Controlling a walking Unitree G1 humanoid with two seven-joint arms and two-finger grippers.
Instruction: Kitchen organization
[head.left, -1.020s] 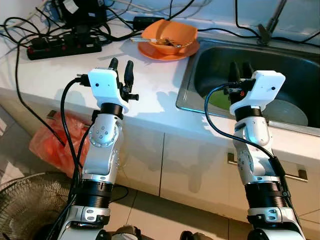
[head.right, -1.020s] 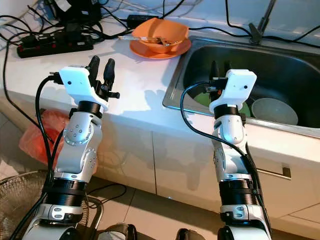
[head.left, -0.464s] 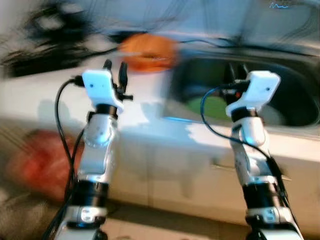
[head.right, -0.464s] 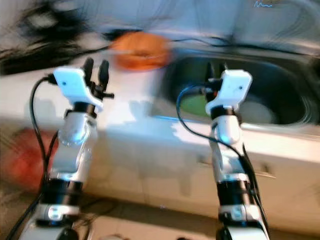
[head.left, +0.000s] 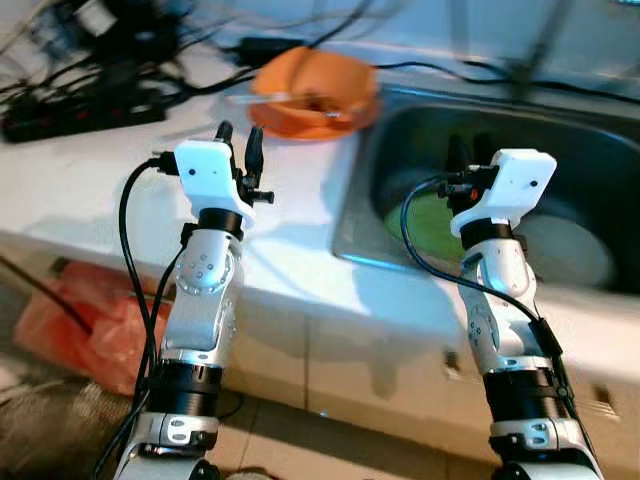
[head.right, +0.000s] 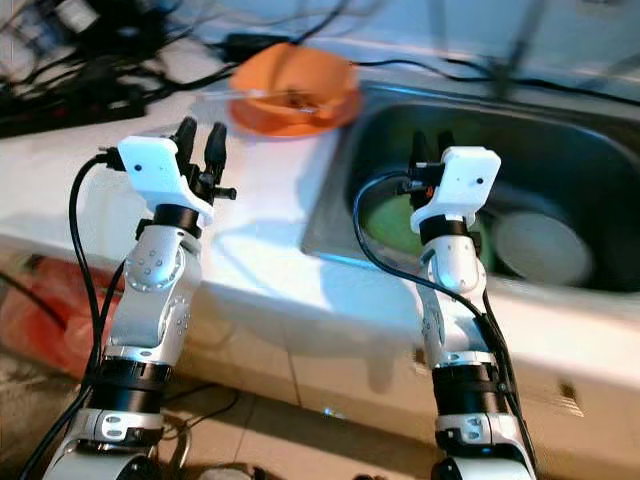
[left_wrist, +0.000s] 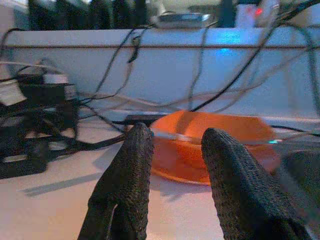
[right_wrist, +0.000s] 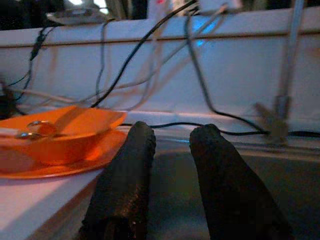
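Left eye view: the robot stands at the white bench, both arms raised and neither holding anything. The left gripper hangs above the bench surface, jaws a little apart and empty; the right gripper hangs over the near rim of the steel sink, and here its two black fingers also stand slightly apart with nothing between them. The orange bowl sits on an orange plate at the back of the bench, just beside the sink's left edge, with a utensil laid across it. In the sink lie a green dish and a pale round dish. A black power strip and a tangle of cables occupy the back left of the bench. Right eye view: same layout; a red plastic bag lies on the floor below the bench. Left wrist view: the fingers frame the orange bowl straight ahead, well apart from it. Right wrist view: the fingers point along the sink's rim, the bowl off to one side. Assessment: the step in hand appears to be the approach to the bowl and plate, probably to clear them toward the sink. The left gripper is better aligned; it should advance low, open wider and take the plate rim, keeping the stack level so the utensil does not slide off, and stay clear of the cables.
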